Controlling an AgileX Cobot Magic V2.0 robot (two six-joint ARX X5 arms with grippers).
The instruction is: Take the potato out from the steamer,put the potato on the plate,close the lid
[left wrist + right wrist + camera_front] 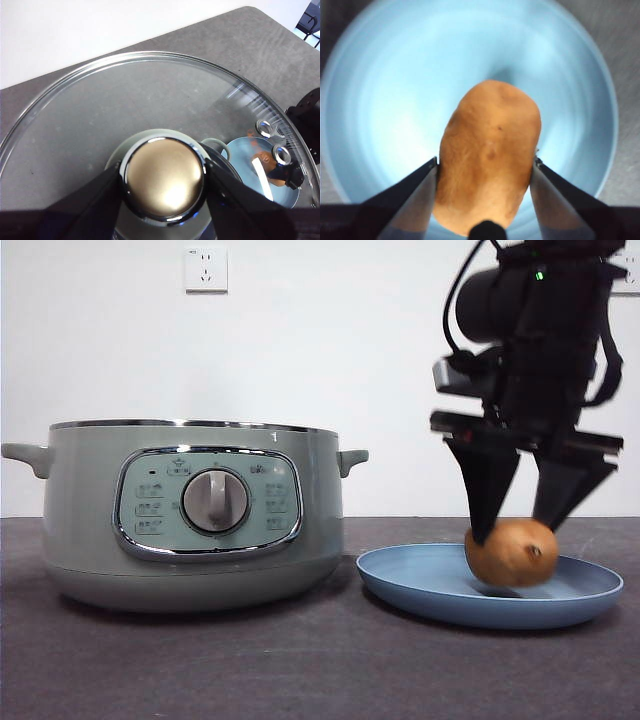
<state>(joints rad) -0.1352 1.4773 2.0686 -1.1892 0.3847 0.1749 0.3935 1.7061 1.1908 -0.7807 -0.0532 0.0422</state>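
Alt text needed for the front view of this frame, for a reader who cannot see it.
A black gripper holds an orange-brown potato low over a shallow light-blue plate; whether the potato touches the plate is unclear. To its left stands a sage-green steamer with no lid on, on a dark table before a white wall.

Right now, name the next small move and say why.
Probably open the right gripper and let go of the potato. Its jaws clamp the potato, which sits low over the plate, seemingly touching it. The left gripper holds the lid by its knob, ready for closing.
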